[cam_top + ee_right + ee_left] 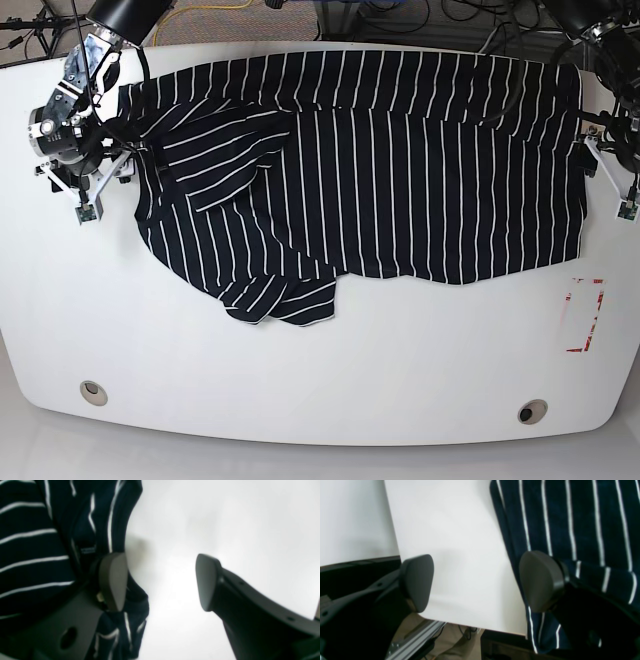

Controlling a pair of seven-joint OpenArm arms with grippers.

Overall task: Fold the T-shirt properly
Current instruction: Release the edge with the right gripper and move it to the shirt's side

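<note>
The T-shirt, dark navy with thin white stripes, lies spread across the far half of the white table. A sleeve is folded over at the left and a bunched flap lies at its front left. My right gripper is at the shirt's left edge. It is open in the right wrist view, with one finger against the fabric. My left gripper is at the shirt's right edge. It is open in the left wrist view, with striped fabric lying beneath one finger.
A red-outlined rectangle mark is on the table at the right. Two round holes sit near the front edge. Cables lie behind the table. The table's edge and a metal rail show below my left gripper.
</note>
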